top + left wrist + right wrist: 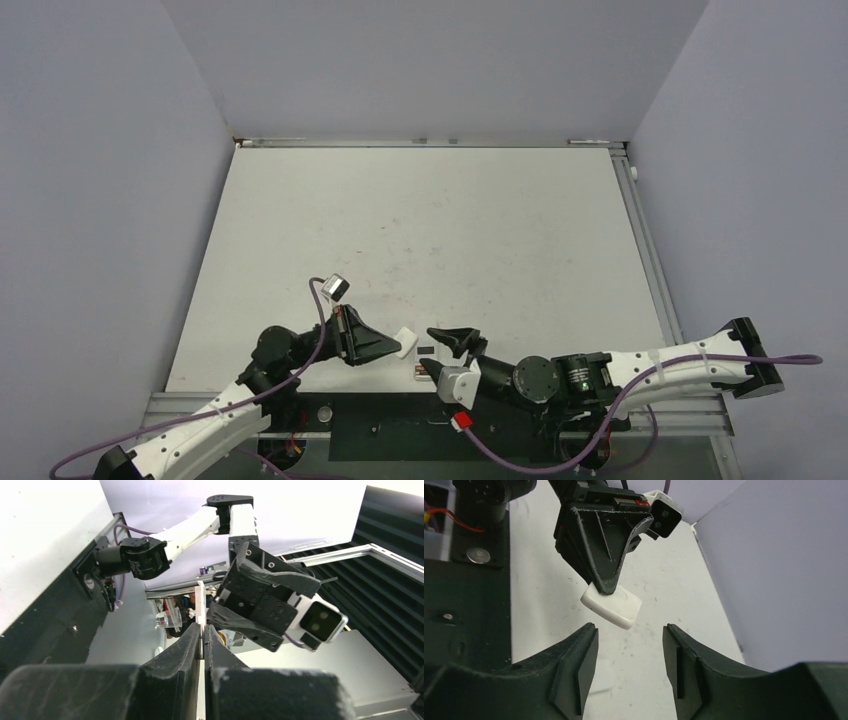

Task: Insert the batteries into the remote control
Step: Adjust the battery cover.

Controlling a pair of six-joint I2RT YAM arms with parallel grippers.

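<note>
My left gripper (392,346) is shut on a thin white plate (404,342) with rounded corners and holds it tilted above the table. The plate shows edge-on in the left wrist view (200,602) and flat in the right wrist view (612,606). The white remote control (428,356) lies on the table near the front edge, with a dark opening in its upper side. My right gripper (440,350) is open and empty, its fingers straddling the remote, its tips (629,628) just short of the plate. No batteries show in any view.
The table's front edge and the black base plate (400,415) with its metal rail lie right in front of both grippers. Grey walls close the left, right and back. The right arm's wrist camera (320,622) is close in front of the left gripper.
</note>
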